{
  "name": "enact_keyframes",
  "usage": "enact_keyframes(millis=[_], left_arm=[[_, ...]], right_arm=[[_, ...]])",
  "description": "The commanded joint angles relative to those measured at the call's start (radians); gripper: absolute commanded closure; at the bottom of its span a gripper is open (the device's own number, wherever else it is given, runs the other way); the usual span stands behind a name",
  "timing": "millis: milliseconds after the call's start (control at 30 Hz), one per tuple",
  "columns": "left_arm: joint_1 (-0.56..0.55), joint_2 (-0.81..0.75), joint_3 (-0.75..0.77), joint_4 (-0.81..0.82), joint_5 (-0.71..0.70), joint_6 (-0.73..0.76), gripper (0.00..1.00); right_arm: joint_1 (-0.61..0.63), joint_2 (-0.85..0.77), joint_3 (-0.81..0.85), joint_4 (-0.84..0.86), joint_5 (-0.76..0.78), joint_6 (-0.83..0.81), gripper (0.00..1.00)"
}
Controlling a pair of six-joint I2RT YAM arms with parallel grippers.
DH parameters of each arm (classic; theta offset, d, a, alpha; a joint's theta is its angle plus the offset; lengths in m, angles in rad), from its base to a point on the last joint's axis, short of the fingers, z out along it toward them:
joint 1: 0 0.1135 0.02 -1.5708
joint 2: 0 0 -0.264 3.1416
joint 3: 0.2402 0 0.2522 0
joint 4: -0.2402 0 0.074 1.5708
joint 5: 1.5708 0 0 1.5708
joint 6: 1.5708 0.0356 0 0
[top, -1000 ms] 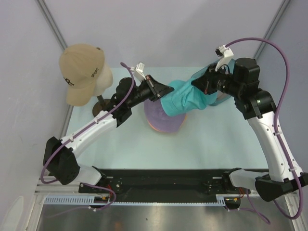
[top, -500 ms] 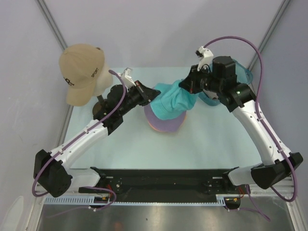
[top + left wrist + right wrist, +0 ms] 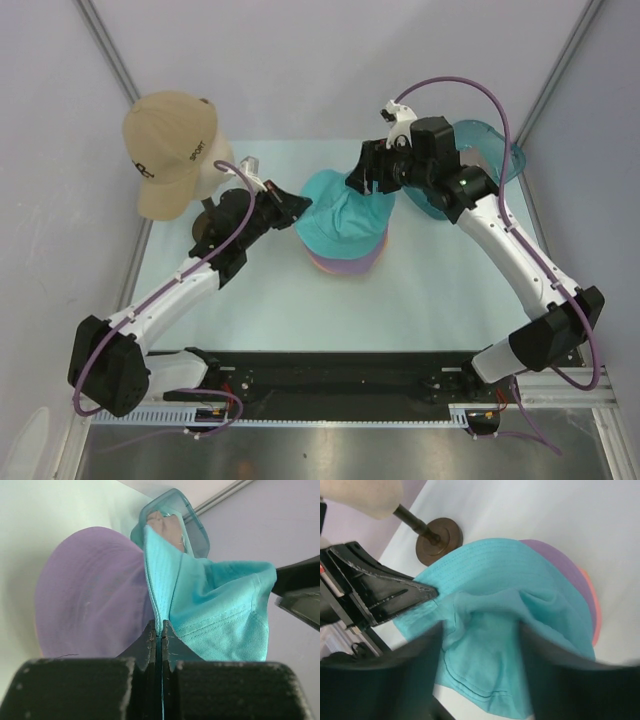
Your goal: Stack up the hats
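A teal hat (image 3: 345, 212) is held up above a lilac hat (image 3: 345, 268), and a pink brim (image 3: 318, 262) peeks out beneath. My left gripper (image 3: 298, 206) is shut on the teal hat's left brim; in the left wrist view its fingers (image 3: 150, 636) pinch the teal hat's (image 3: 215, 610) folded edge, with the lilac hat (image 3: 90, 605) behind. My right gripper (image 3: 362, 180) hovers over the hat's far side. In the right wrist view this gripper (image 3: 480, 650) is open, its blurred fingers (image 3: 415, 670) either side of the teal hat's (image 3: 490, 580) loose cloth.
A clear teal tub (image 3: 485, 150) stands at the back right, with a taupe cloth (image 3: 167, 525) inside it. A mannequin head (image 3: 212, 165) on a brown stand (image 3: 438, 540) wears a tan cap (image 3: 168, 150) at the back left.
My right gripper has opened and let go of the teal hat after swinging left. The hat now hangs above the lilac one. My left arm drew back left, still gripping the brim.
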Motion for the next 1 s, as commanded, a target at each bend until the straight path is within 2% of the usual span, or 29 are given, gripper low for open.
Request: enact_keyframes(millis=[0, 100, 367, 500, 633, 967], left_arm=[[0.037, -0.016, -0.04, 0.066, -0.035, 0.02, 1.0], [0.057, -0.011, -0.068, 0.074, -0.028, 0.016, 1.0], [0.101, 0.033, -0.146, 0.136, 0.034, 0.026, 1.0], [0.112, 0.075, -0.157, 0.143, 0.05, 0.03, 1.0], [0.114, 0.102, -0.168, 0.167, 0.065, 0.041, 1.0], [0.126, 0.122, -0.169, 0.173, 0.094, 0.052, 1.0]], right_arm=[[-0.007, -0.001, 0.055, 0.034, 0.046, -0.007, 0.2], [-0.049, -0.019, 0.029, 0.029, 0.001, 0.031, 0.12], [-0.27, -0.14, -0.186, 0.138, -0.186, 0.154, 0.12], [-0.324, -0.153, -0.282, 0.19, -0.27, 0.168, 0.12], [-0.358, -0.159, -0.44, 0.338, -0.382, 0.226, 0.17], [-0.392, -0.064, -0.588, 0.666, -0.585, 0.323, 0.27]])
